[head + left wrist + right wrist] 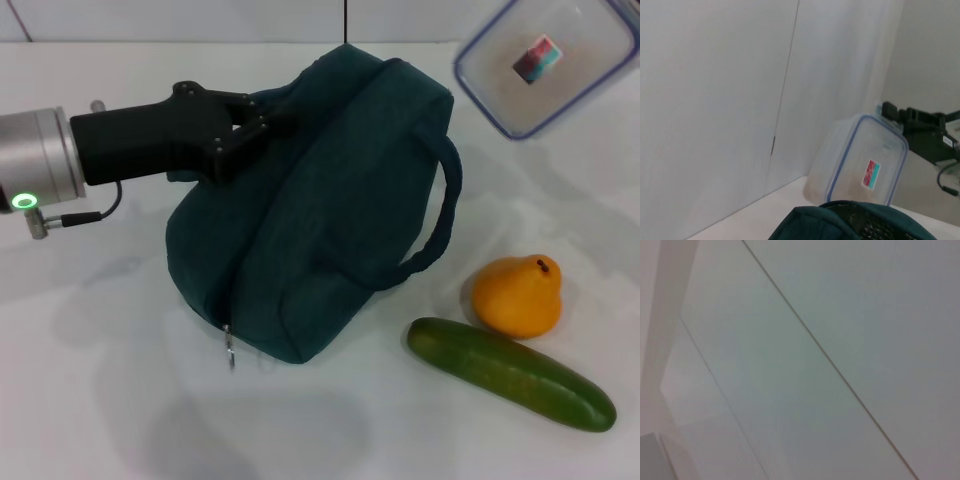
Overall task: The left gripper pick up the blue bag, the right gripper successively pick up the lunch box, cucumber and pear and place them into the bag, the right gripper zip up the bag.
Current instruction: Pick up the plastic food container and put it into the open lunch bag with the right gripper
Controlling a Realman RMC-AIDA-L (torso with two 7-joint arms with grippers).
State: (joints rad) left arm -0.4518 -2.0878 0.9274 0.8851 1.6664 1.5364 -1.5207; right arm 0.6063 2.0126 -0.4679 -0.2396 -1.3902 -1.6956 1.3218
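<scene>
The blue bag (330, 220) lies tilted on the white table, with its zipper ring pull (230, 350) at the near end. My left gripper (262, 125) reaches in from the left and is shut on the bag's upper left side by its handle. The bag's top also shows in the left wrist view (850, 222). The lunch box (545, 60) hangs tilted in the air at the far right, above the table. In the left wrist view my right gripper (891, 112) holds the lunch box (860, 160) by its upper rim. The pear (517, 296) and the cucumber (510, 373) lie right of the bag.
The bag's other loop handle (445, 215) arches out toward the pear. A white wall (715, 100) stands behind the table. The right wrist view shows only pale wall panels (815, 365).
</scene>
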